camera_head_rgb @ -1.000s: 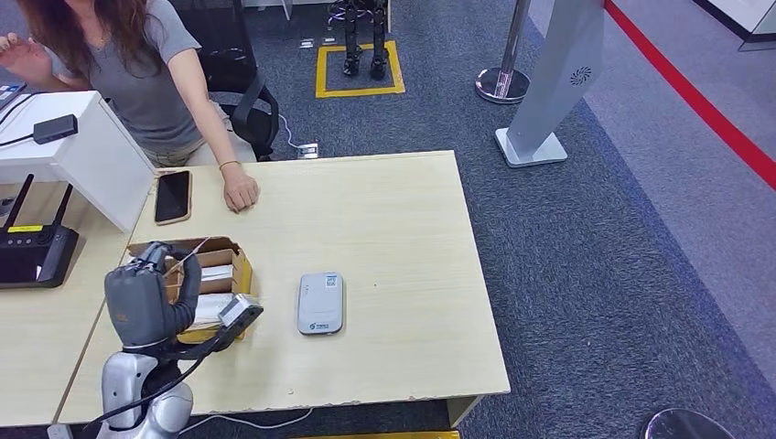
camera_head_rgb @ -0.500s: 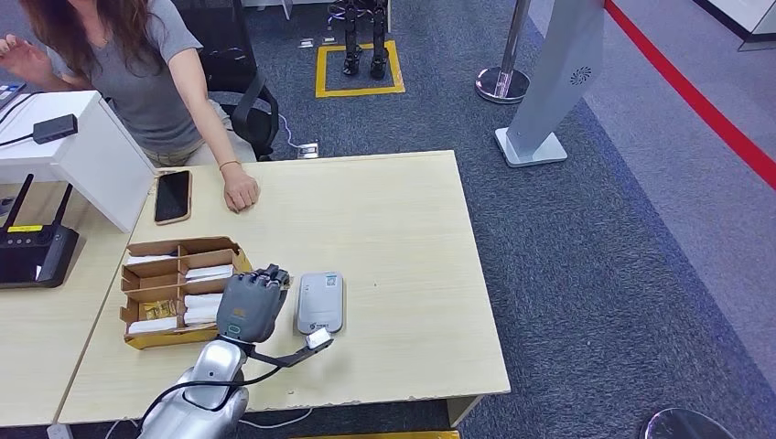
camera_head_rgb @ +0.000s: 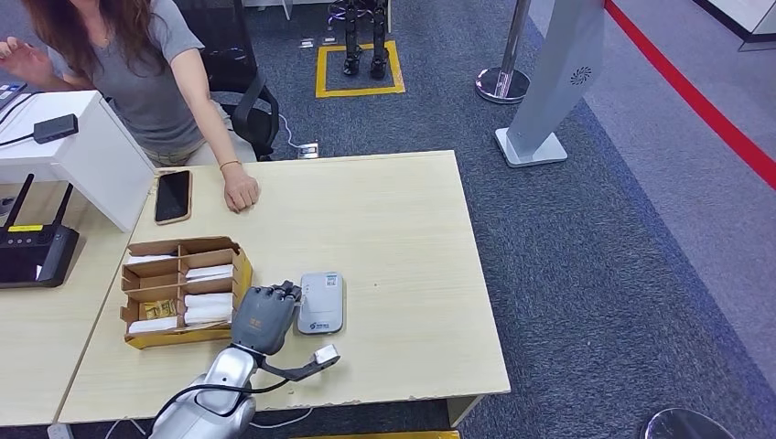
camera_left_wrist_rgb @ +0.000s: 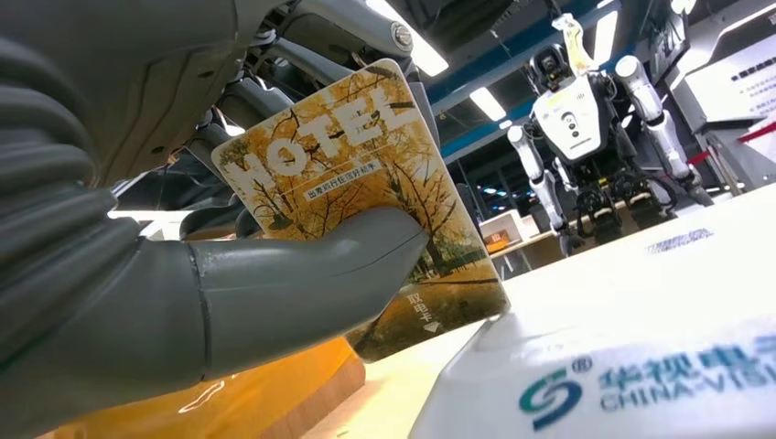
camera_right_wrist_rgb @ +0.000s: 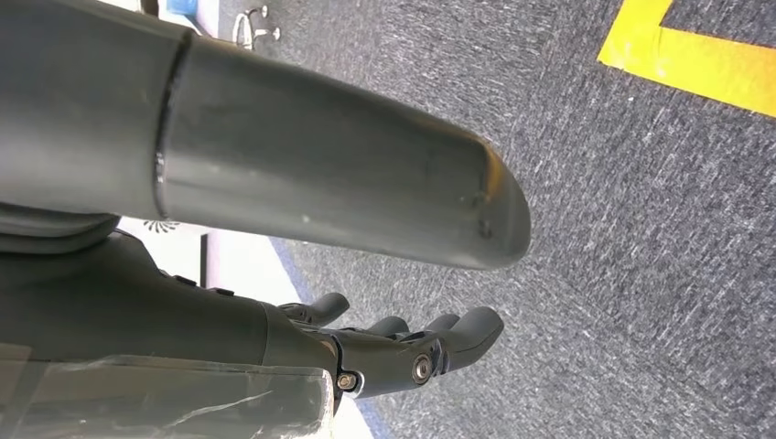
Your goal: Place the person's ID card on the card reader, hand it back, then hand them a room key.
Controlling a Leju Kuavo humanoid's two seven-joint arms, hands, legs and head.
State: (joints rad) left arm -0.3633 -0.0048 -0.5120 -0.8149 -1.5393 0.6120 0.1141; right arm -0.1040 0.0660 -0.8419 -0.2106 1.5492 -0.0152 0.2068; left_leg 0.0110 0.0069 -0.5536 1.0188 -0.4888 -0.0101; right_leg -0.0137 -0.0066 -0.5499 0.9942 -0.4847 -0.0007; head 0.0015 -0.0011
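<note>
My left hand (camera_head_rgb: 265, 315) rests low on the wooden desk, right beside the left edge of the white card reader (camera_head_rgb: 320, 303). It pinches a yellow room key card (camera_left_wrist_rgb: 366, 174) printed "HOTEL" between the thumb (camera_left_wrist_rgb: 293, 283) and the fingers behind it. The card stands upright, its lower corner close to the card reader (camera_left_wrist_rgb: 641, 375). The person's hand (camera_head_rgb: 242, 195) lies on the desk's far side. My right hand (camera_right_wrist_rgb: 229, 320) hangs over grey carpet with its fingers (camera_right_wrist_rgb: 412, 343) apart from the thumb, holding nothing.
A cardboard box (camera_head_rgb: 240, 271) of key cards sits to the left of my hand. A phone (camera_head_rgb: 173, 196) lies near the person, and a black router (camera_head_rgb: 35, 253) stands on the neighbouring desk. A white stand (camera_head_rgb: 96, 160) rises on the right.
My left hand has swung right from above the cardboard box and come down beside the card reader, carrying the key card. The person's hand has stayed still.
</note>
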